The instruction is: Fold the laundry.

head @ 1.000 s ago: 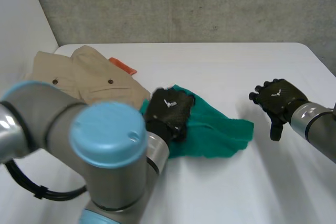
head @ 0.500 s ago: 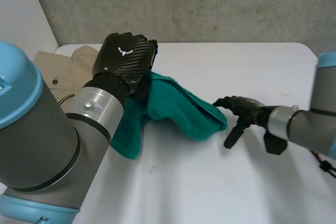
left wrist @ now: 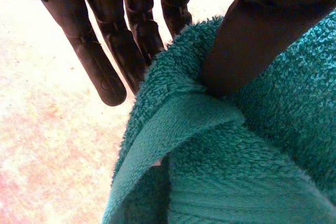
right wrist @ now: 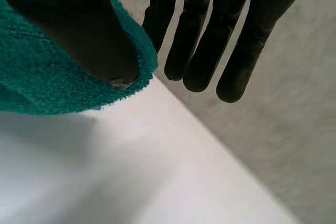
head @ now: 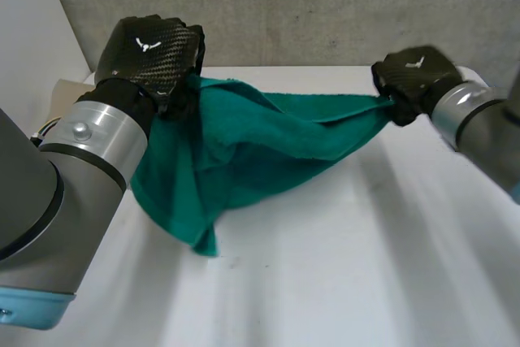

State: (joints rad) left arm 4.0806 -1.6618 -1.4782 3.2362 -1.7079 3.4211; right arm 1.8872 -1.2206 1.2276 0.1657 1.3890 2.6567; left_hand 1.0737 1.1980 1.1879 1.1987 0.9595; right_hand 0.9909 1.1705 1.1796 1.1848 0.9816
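A green towel (head: 260, 140) hangs stretched above the white table (head: 366, 274) between my two hands. My left hand (head: 150, 50) is raised at the far left and pinches one top corner. In the left wrist view its thumb (left wrist: 252, 35) presses the towel's (left wrist: 236, 161) folded edge while the other fingers (left wrist: 105, 61) stay straight beside it. My right hand (head: 414, 71) holds the opposite corner at the far right. There the thumb (right wrist: 79, 30) clamps the towel's (right wrist: 47, 82) corner against a finger. The towel sags in the middle, and its lowest corner dangles near the table.
A bit of beige trousers (head: 63, 91) lies at the table's far left, behind my left arm. A grey wall (head: 325, 6) runs along the table's far edge, close behind both hands.
My left hand lifted the towel off the table. My right hand came in, took hold of the free corner and rose to the far right, so the towel stretched out between both hands.
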